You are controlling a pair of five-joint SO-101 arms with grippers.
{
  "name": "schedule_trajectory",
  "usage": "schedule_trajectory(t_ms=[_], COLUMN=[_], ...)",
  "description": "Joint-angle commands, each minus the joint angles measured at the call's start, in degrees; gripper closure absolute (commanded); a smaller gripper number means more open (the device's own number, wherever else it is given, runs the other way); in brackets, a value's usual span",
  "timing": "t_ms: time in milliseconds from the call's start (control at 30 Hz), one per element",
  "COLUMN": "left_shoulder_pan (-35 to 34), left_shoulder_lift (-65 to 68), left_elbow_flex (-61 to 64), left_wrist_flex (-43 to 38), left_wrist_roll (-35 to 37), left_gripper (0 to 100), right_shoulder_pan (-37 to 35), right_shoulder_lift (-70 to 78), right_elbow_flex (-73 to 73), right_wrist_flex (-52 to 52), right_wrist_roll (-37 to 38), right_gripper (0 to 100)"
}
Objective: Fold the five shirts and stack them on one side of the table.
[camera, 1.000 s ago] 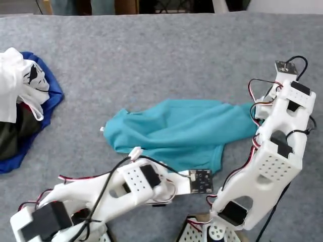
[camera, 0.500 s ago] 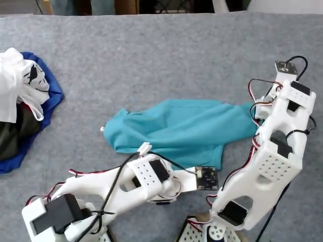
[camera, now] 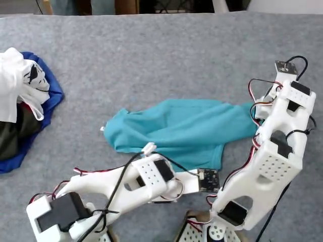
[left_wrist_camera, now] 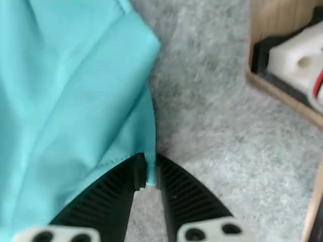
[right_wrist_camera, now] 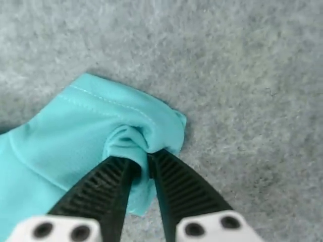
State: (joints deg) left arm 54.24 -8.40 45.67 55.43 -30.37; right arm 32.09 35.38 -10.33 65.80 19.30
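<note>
Shirt (camera: 176,131) lies spread mid-table (camera: 151,55). Wrist views show left gripper (left_wrist_camera: 146,174) jaws pinching its hem and right gripper (right_wrist_camera: 141,169) jaws pinching a bunched corner. High view adds pile (camera: 22,106) at the left edge.

Left claw (left_wrist_camera: 148,165) and right claw (right_wrist_camera: 145,162), both held low, each grip the teal shirt (camera: 186,128).
</note>
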Motion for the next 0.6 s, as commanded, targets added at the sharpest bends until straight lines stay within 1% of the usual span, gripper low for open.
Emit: schedule_trajectory(t_ms=[0,133,300,367,433,533,567], left_shoulder_pan=[-0.3,-0.2,-0.2,-0.7,-0.8,-1.2,-2.2], left_shoulder_lift=[-0.8,-0.8,-0.8,-1.1,-3.3,-9.8,-12.7], left_elbow_flex=[-6.0,-10.2,-13.1,-14.5,-16.2,-18.1,-18.5], left_wrist_flex=[7.7,12.6,13.5,13.8,16.1,19.5,20.2], left_wrist_roll=[-0.4,-0.4,0.2,3.0,5.8,8.4,9.6], left_gripper=[97,97,97,97,97,97,97], right_shoulder_pan=[0.3,0.3,0.3,0.3,0.3,0.2,0.2], right_shoulder_lift=[-0.1,-0.1,-0.1,-0.1,-0.4,-1.3,-1.9], right_elbow_flex=[0.0,0.0,0.1,0.0,0.0,-2.4,-4.1], right_wrist_flex=[-1.6,-1.6,-1.6,-1.5,-1.0,5.2,8.0], right_wrist_roll=[-0.1,0.0,0.0,0.0,0.1,3.2,3.8], right_gripper=[98.5,98.5,98.5,98.5,98.5,98.5,98.5])
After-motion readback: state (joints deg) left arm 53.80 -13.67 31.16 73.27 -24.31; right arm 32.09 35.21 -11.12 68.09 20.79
